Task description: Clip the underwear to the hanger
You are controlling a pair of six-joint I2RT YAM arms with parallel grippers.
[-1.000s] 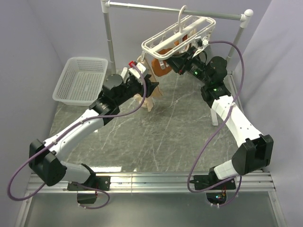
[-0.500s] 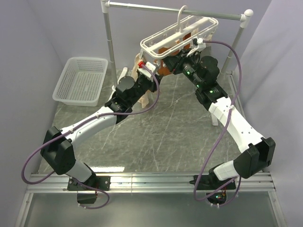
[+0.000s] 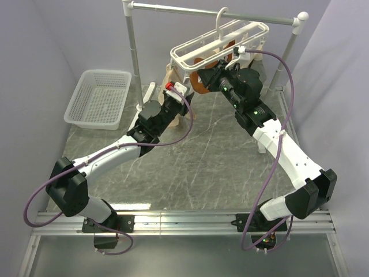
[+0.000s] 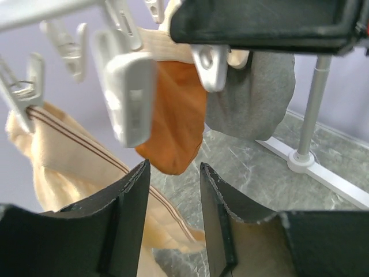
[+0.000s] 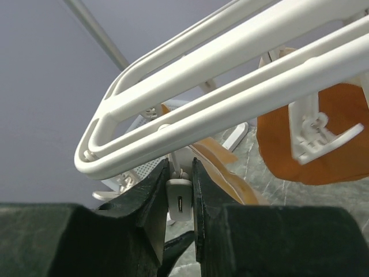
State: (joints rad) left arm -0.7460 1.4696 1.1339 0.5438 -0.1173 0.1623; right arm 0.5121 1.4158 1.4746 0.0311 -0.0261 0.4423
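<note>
Hanging limp under the white plastic frame hanger (image 5: 230, 98), the pale beige fabric underwear (image 4: 63, 167) looks light and floppy; I'd pinch its waistband. My left end effector (image 4: 173, 173) sits half-open, seemingly empty; my right end effector (image 5: 179, 167) squeezes a small white clip (image 5: 180, 203).

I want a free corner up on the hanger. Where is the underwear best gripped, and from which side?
Probably take the underwear by its striped waistband, on the sagging run away from the clip that seems to hold one corner. That edge looks firmer than loose fabric and slants across in front of the left gripper, so come from below with the jaws straddling it.
</note>
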